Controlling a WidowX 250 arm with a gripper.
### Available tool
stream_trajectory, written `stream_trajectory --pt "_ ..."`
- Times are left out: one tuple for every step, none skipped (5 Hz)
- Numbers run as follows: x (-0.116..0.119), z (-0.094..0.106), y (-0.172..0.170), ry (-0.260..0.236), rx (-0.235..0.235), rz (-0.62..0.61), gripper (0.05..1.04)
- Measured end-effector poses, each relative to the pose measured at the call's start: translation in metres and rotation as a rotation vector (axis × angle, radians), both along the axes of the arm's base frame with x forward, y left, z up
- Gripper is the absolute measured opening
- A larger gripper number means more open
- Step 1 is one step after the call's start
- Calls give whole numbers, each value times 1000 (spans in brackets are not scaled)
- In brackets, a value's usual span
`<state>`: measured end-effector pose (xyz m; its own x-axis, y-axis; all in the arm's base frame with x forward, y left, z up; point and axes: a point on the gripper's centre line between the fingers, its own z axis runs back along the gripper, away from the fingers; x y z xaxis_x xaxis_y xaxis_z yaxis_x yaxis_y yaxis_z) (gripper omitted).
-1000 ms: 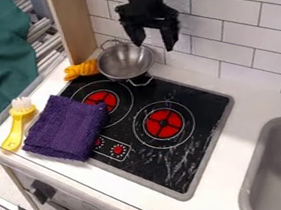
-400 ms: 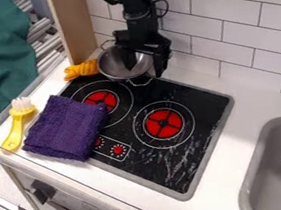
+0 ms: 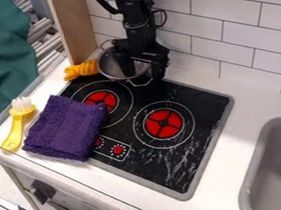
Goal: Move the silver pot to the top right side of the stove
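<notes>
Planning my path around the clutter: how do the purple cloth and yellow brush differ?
The purple cloth is folded into a broad slab; the yellow brush is slim, with pale bristles. The cloth overlaps the black stove, while the brush lies on the white counter. Both lie in the view's left half.

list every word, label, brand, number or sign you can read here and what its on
No readable words, labels, brands or numbers.
White marks around the red control knob on the stove: too small to tell whether they are print.
White rings around the red burners: plain circles, no text.
</notes>
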<state>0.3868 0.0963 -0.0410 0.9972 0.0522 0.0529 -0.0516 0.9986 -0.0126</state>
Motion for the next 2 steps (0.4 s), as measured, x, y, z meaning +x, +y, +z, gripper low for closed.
stream_trajectory --pt "4 0 -2 -18 16 1 661" --pt "1 3 -5 -24 22 -8 454"
